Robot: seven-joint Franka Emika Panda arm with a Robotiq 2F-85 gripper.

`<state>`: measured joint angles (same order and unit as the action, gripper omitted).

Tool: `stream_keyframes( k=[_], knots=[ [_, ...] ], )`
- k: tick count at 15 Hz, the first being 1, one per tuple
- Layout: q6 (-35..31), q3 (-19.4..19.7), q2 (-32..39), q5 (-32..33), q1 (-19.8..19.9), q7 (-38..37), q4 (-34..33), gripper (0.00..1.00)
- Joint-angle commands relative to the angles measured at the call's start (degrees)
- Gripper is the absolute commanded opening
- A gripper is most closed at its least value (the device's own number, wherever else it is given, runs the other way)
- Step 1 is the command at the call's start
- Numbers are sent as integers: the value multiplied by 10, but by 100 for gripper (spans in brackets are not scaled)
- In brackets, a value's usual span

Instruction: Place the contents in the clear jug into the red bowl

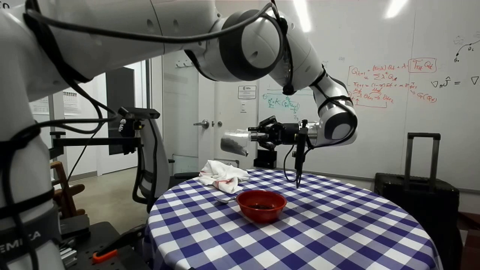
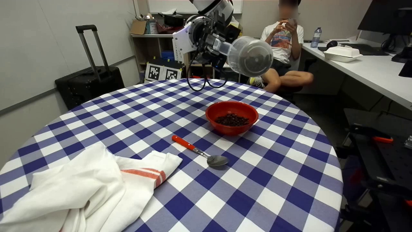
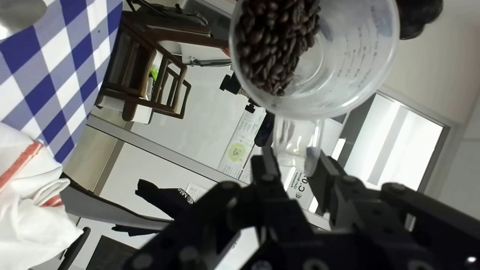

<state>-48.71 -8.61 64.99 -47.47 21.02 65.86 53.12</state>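
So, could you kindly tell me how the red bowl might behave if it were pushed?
The red bowl will probably slide rather than tip, being wide and low. Its dark beans lie low inside, so a gentle push seems unlikely to spill them. The checked tablecloth beneath, apparently fabric, might add some drag.

Looks evenly lit and neutral in both exterior views. Glares in two white streaks high on the whiteboard (image 1: 375, 45) in an exterior view. In an exterior view, sinks to shade beneath the desk (image 2: 383, 74), darkens gently in the folds of the towel (image 2: 87, 190), and smears to a blur over the face (image 2: 288, 9). Shines on the rim of the jug (image 3: 337, 71) in the wrist view, burns to white at the panel (image 3: 416, 138), renders the beans (image 3: 273, 41) fairly clear, and throws the dark fingers (image 3: 265, 170) out of focus.
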Motion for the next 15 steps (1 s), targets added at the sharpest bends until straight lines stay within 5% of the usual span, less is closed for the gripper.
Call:
stream_keyframes(
  k=[1,15],
  knots=[
    [23,-16,30,-16,5,-40,-49,6],
    [19,-56,53,-44,33,-77,-68,6]
  ],
)
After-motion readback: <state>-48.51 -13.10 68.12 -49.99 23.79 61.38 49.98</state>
